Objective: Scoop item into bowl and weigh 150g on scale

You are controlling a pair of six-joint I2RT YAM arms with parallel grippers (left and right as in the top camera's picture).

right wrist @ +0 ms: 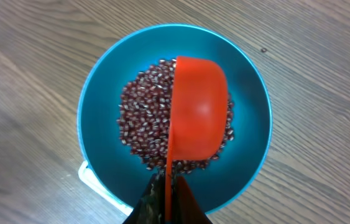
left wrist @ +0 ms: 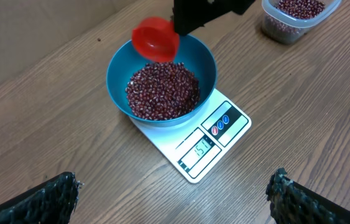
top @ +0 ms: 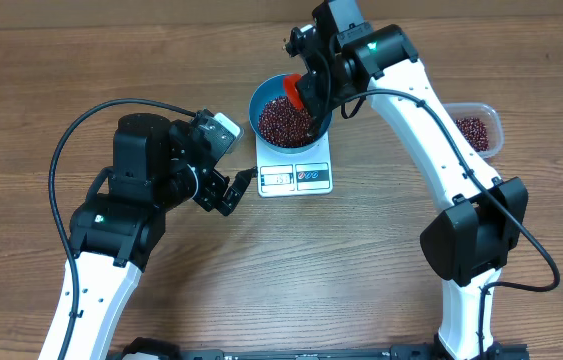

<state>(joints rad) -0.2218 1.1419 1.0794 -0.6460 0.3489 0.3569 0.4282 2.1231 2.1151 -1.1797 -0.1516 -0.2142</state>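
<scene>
- Currently, R gripper [right wrist: 167,198] is fully shut on the handle of the red scoop [right wrist: 196,118]. The handle is pinched edge-on between the fingers, so wrist roll tips the cup.
- Scoop is rolled onto its side above the bowl [left wrist: 115,81], mouth turned toward the beans [left wrist: 162,90]. No beans show inside the cup in the L wrist view, so judged emptied or nearly so.
- Beans form a loose heap over the bowl floor, well below the rim. Low fill means little spill risk.
- Bowl sits on the scale [left wrist: 168,146], toward its far end. This leaves the display [left wrist: 201,148] and buttons uncovered and readable.
- Display digits are small. They seem to begin with 15, approx. at target, but the last digit cannot be told for sure.
- L gripper [top: 238,192] has its jaws spread wide and grips nothing. It is parked just beside the scale's L edge, apart from it, so it adds no load to the reading. Its wrist cam faces the display, which is useful for monitoring.
- Clear tub [left wrist: 274,28] with spare beans stands on the table [left wrist: 324,124], well apart from the scale on the R arm's side. That keeps it within scoop reach.
- Judgement: weighing is near done. Next move calls for a steady check of the reading before adding or removing beans.
</scene>
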